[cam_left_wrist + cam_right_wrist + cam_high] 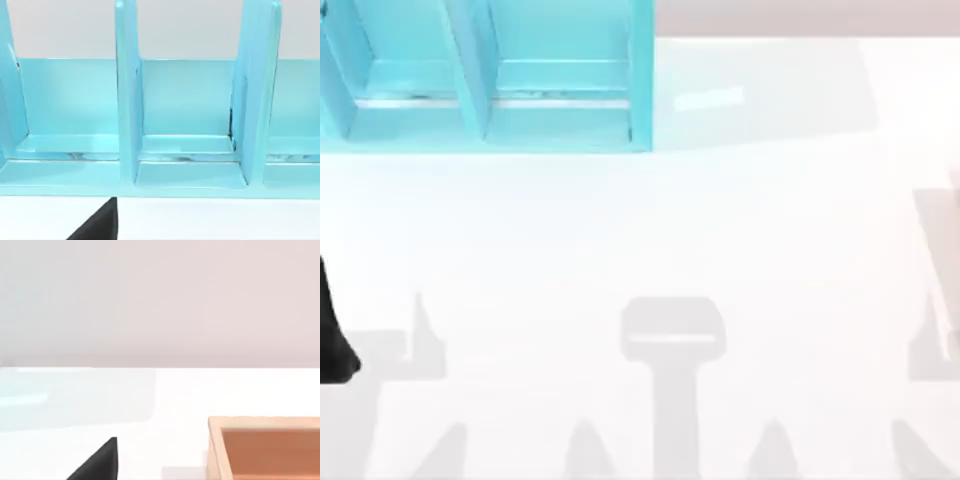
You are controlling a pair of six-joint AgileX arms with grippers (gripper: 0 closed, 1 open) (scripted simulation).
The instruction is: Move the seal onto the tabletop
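A: What sits along the left edge?
B: The left arm (335,335), a black shape low at the counter's (650,230) left edge; whether its fingers are apart, I cannot tell. The turquoise shelf unit (485,75) fills the far left corner.
A: And rightward?
B: Broad bare white counter. The seal's place I cannot tell. A wooden box (265,447) lies by the right arm.
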